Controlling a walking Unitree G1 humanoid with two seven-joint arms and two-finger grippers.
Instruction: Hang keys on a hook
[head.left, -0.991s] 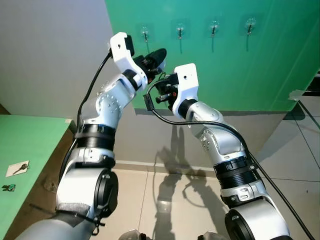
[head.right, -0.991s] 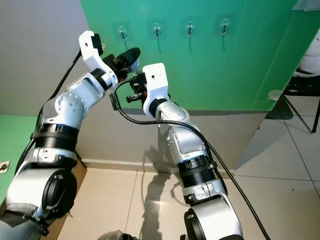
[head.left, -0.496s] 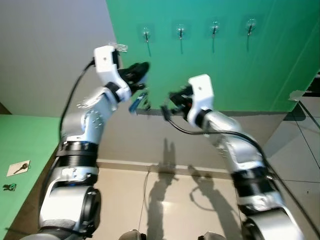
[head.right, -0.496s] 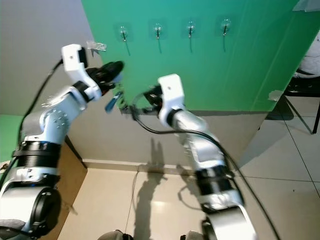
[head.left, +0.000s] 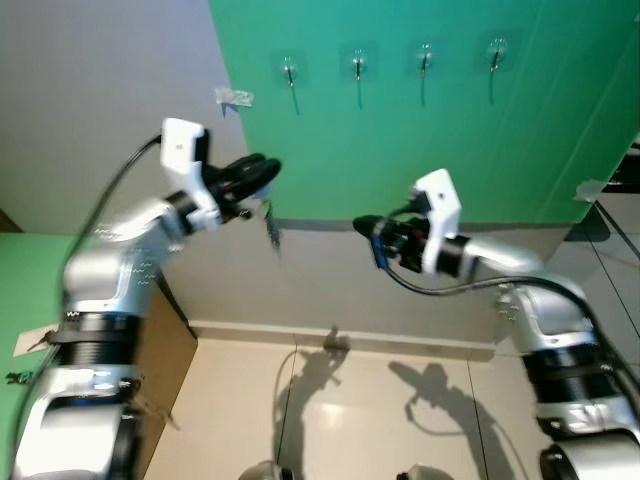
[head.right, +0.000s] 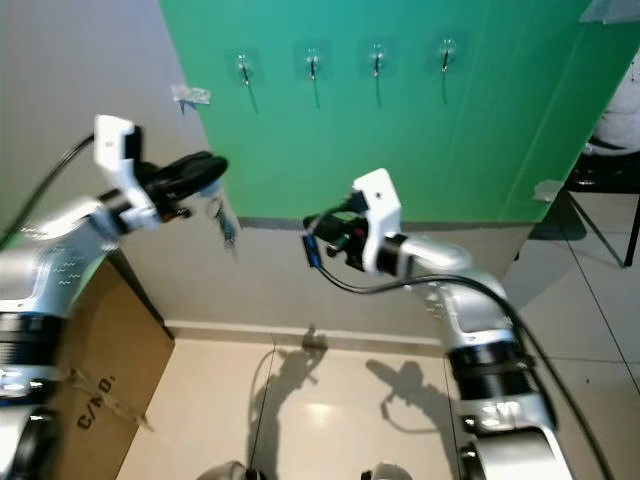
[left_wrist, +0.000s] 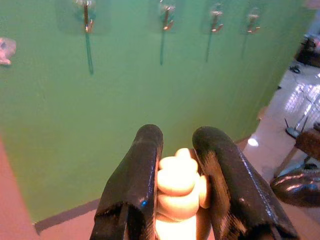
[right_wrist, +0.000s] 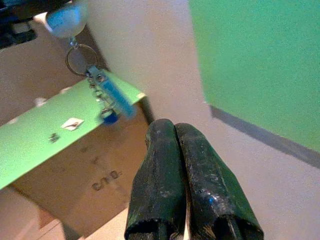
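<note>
While clamped in the left tool (head.left: 262, 176), the blue-tagged ring of keys (head.left: 272, 228) dangles vertically, below and left of the leftmost metal wall hook (head.left: 290, 71); right tool (head.left: 362, 226), clenched empty, sits farther off

Both silver arms are raised. The left gripper (head.left: 262, 172) points toward 3 o'clock, fingers clamped; the right gripper (head.left: 362, 225) points toward 9 o'clock, fingers pressed together.

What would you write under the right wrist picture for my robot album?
Shut right gripper watches the keys dangle from the left gripper above a green table.
</note>
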